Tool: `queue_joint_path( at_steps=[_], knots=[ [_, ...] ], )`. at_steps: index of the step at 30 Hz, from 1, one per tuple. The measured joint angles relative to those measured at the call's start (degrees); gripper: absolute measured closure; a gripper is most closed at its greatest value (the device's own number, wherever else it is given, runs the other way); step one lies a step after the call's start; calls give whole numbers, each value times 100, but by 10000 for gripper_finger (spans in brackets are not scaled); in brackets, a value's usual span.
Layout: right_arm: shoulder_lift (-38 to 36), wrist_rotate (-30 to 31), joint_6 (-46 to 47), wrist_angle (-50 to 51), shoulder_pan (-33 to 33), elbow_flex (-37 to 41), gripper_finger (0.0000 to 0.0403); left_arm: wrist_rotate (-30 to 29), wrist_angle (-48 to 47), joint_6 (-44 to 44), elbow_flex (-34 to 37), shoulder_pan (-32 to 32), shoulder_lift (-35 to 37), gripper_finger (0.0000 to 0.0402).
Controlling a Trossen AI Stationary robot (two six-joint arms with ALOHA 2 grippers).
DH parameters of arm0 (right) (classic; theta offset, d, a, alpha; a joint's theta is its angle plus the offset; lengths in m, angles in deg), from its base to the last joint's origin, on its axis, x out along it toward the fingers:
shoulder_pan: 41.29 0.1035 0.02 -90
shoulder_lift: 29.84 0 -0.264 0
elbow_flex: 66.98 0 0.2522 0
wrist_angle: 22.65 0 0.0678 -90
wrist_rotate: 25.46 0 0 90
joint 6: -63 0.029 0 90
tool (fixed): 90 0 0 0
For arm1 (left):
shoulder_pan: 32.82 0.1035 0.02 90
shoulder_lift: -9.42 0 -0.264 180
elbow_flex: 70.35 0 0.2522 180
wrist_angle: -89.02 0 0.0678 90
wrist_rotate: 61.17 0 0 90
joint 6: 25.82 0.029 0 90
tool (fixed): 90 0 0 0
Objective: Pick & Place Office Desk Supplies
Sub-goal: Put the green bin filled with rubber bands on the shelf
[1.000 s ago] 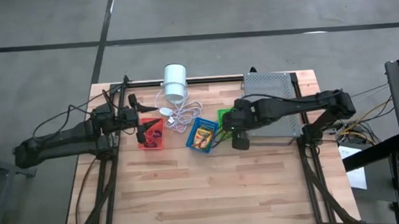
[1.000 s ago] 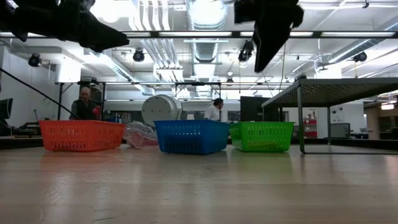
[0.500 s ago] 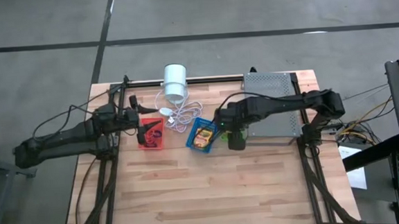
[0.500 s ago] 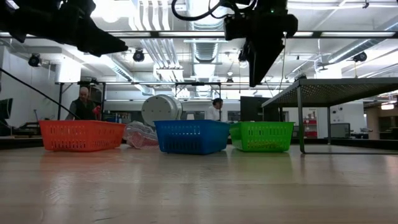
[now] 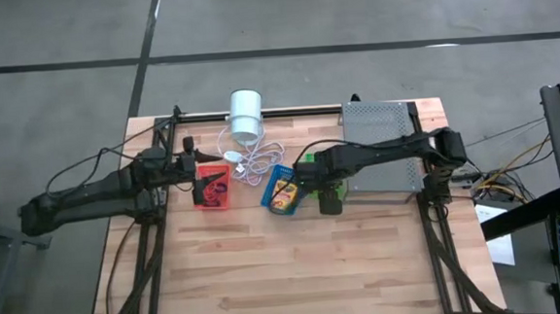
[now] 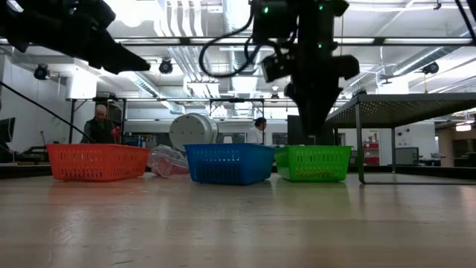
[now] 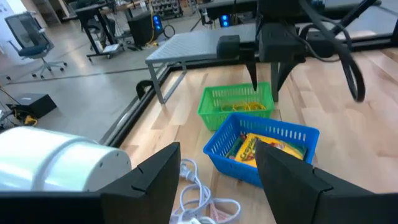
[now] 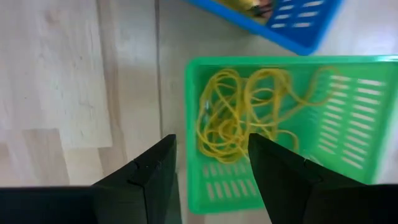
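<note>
Right gripper (image 8: 208, 180) hangs right over the green basket (image 8: 348, 134), fingers partly open and empty (yellow bands (image 8: 242, 118) piled inside). The basket's long axis runs crosswise to the fingers, and the blue basket (image 8: 292, 22) sits just beyond it.

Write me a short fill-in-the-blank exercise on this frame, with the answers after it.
1. The right gripper hangs with open fingers over the ____ basket.
2. The yellow rubber bands lie in the ____ basket.
3. The crayon box lies in the ____ basket.
4. The left gripper is above the ____ basket.

Answers: green; green; blue; red-orange
</note>
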Motion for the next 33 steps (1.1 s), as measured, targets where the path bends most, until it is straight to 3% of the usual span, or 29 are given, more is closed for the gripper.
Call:
queue_joint_path(
  at_steps=[4,24,33],
  knots=[
    [254,-268,-52,0,2,13,204,-1,-108,0,0,0,-4,189],
    [320,-252,-70,-420,0,331,205,0,-186,0,0,0,-4,189],
    [320,-250,-108,-475,0,332,263,0,-184,0,0,0,-4,189]
  ],
)
